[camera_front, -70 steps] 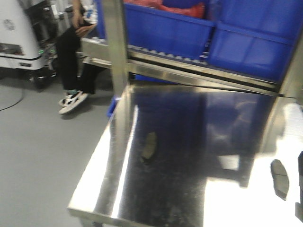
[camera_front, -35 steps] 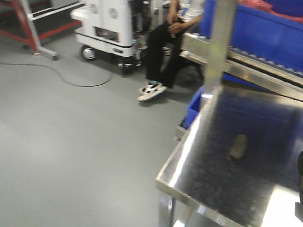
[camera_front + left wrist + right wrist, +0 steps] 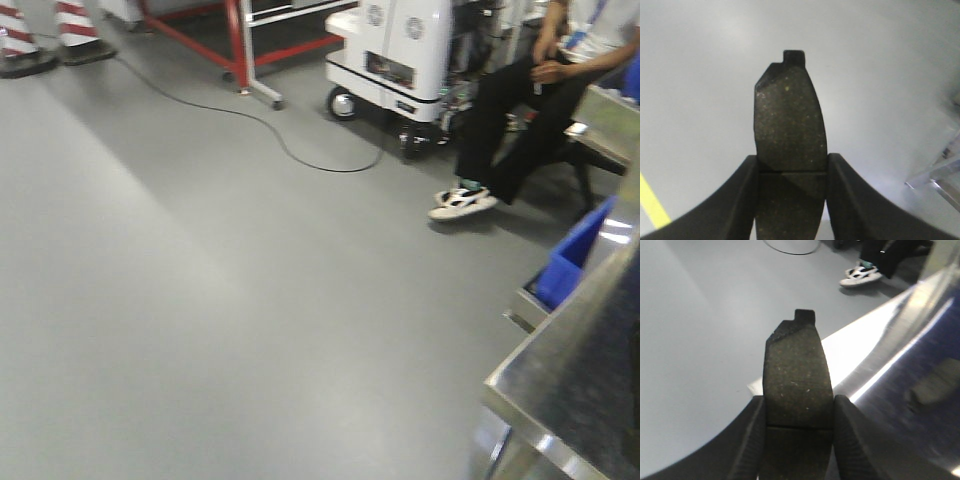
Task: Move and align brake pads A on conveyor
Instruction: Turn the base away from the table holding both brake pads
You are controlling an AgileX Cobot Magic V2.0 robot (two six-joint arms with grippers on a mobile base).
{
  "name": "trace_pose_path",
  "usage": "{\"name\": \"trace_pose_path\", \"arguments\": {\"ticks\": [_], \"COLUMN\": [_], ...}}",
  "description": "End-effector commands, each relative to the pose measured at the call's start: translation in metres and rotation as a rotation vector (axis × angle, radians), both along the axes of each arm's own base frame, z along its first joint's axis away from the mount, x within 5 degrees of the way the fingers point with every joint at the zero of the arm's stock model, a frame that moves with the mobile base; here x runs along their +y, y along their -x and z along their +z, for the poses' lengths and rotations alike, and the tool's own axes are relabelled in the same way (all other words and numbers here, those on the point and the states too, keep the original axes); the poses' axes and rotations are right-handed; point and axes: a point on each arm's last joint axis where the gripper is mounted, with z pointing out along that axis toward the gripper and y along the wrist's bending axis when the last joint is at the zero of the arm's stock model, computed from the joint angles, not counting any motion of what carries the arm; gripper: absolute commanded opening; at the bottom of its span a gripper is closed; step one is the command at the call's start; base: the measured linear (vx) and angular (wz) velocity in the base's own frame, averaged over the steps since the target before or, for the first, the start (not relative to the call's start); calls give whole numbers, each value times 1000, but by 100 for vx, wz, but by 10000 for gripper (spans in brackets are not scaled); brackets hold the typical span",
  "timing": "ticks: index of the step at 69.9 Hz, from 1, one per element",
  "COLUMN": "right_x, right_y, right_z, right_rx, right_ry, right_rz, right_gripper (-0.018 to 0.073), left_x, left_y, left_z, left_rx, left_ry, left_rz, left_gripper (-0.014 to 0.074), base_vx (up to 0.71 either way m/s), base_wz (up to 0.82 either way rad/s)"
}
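Clamping brake pad (image 3: 789, 115) in left gripper (image 3: 792, 166) above grey floor (image 3: 690, 75); clamping second pad (image 3: 797, 370) in right gripper (image 3: 799, 407), near steel table (image 3: 935, 330).

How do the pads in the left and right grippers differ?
The left pad hangs over bare floor; the right pad hangs at the steel table edge. The left pad looks grey, the right pad browner. Both are clamped at the cross groove, tab end outward, by left gripper and right gripper.

Gritty, speckled matt brake pads (image 3: 790, 120); glossy steel table (image 3: 900, 335); smooth matt grey floor (image 3: 200, 300).
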Motion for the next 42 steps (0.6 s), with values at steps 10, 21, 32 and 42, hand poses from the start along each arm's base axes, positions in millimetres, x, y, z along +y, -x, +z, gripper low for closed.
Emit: {"name": "trace_pose_path", "arguments": {"ticks": [10, 21, 32, 42], "right_x": [-1, -1, -1, -1], "right_y": [-5, -5, -5, -5], "right_z": [17, 17, 17, 17], "right_rx": [-116, -116, -116, -116], "right_ry": [3, 3, 3, 3], "right_rz": [-3, -3, -3, -3], "right_gripper": [114, 114, 114, 114], "left_x": [-1, -1, -1, -1], "left_y": [-5, -5, -5, -5], "left_z": [15, 15, 15, 15], "left_rx": [-104, -104, -104, -104], "left_ry": [10, 10, 10, 10], "left_rz": [2, 2, 2, 2], "left_gripper": [129, 129, 129, 129], "base_vx": [-2, 0, 1, 1], "base_wz": [55, 60, 58, 48]}}
